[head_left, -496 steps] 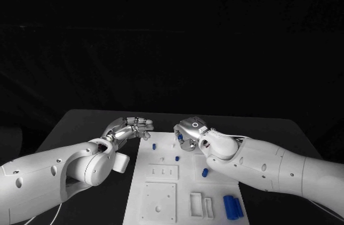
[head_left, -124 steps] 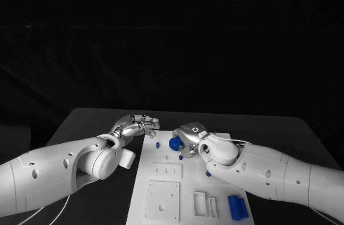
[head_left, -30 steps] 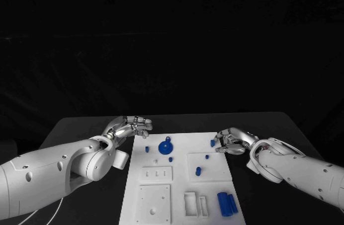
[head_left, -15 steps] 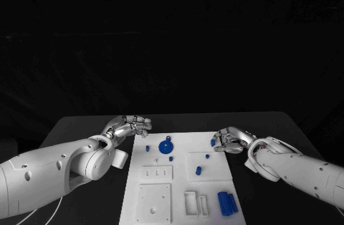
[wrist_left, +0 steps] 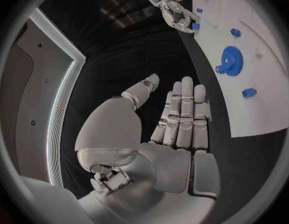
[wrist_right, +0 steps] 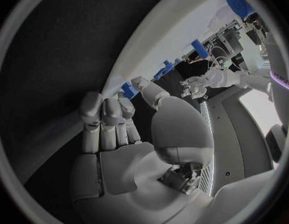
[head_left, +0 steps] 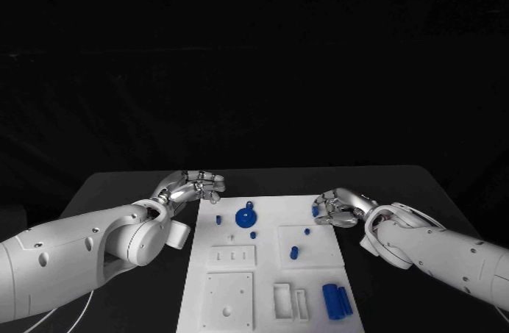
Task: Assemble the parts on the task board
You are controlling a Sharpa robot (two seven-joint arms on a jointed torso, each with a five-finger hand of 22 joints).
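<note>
My right silver hand (head_left: 340, 209) at far right edge of white task board (head_left: 265, 274), fingers curled around small blue peg (head_left: 316, 210); grip unconfirmed. Left silver hand (head_left: 195, 185) spread, empty, beside board. I advise closing fingers firmly, lifting straight up.

task board (head_left: 265, 274) centre-bottom of head view, on table (head_left: 117, 182) | gear-shaped part (head_left: 245, 217) upper-left area of board | short peg (head_left: 218, 220) just left of it | two long parts (head_left: 336, 301) side by side at lower right | left hand (head_left: 196, 186) off board's upper-left corner | right hand (head_left: 340, 208) at upper-right edge
</note>
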